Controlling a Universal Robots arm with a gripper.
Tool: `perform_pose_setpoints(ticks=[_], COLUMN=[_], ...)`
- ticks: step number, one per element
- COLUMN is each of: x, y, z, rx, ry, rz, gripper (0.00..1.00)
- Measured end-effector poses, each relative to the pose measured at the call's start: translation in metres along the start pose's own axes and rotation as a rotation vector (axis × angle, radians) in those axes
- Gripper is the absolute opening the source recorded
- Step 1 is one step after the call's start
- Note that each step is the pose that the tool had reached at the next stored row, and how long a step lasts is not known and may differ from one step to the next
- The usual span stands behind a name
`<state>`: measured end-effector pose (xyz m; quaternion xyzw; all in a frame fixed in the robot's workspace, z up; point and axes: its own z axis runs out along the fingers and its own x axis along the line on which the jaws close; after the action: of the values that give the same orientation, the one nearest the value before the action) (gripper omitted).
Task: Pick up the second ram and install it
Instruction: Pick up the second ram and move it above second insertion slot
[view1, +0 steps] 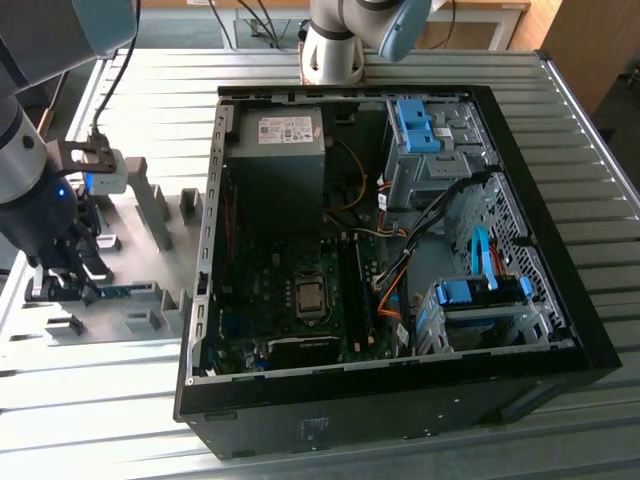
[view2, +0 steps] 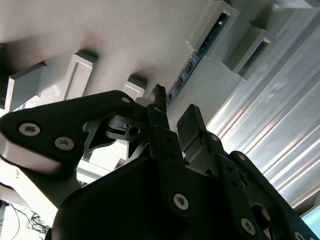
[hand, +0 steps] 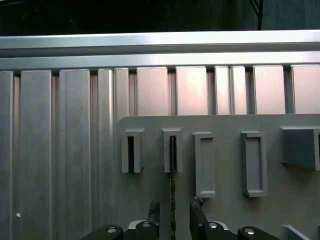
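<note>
1. Hand (hand: 173, 212): open. In the first wrist view your fingertips (hand: 154, 209) stand one on each side of the second ram (hand: 172, 165), with a gap showing on both sides. It has hold of nothing.
2. Location: the second ram stands on edge in the slotted holders of the grey fixture plate (view1: 125, 225). The plate lies on the bench (view1: 100, 400), to the exterior view's left of the open computer case (view1: 400, 410) and well apart from the board inside it.
3. Governing relation: the stick's long axis runs straight out from the hand, in line with the gap between the fingers. The fingers would therefore close on its broad faces. I judge the centring sound; how low the fingers sit on the stick cannot be told.
4. First wrist view: it shows the ram edge-on as a thin dark line. This confirms the centring but hides the ram's faces.
5. Second wrist view: it shows the blue board (view2: 202, 42) slantwise with its chips, running through the holder slots up to the fingertips.
6. Exterior view: it places the hand (view1: 65, 270) low over the plate. The ram (view1: 122, 292) appears as a bluish strip just beside it.
</note>
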<state>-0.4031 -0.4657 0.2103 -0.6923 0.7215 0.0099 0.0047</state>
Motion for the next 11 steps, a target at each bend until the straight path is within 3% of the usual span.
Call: perform_pose_setpoints(ticks=[11], x=[0.0002], y=[0.0002], z=[0.0112], rx=[0.0002], ry=[0.0003], rz=[0.000], gripper=[0.35])
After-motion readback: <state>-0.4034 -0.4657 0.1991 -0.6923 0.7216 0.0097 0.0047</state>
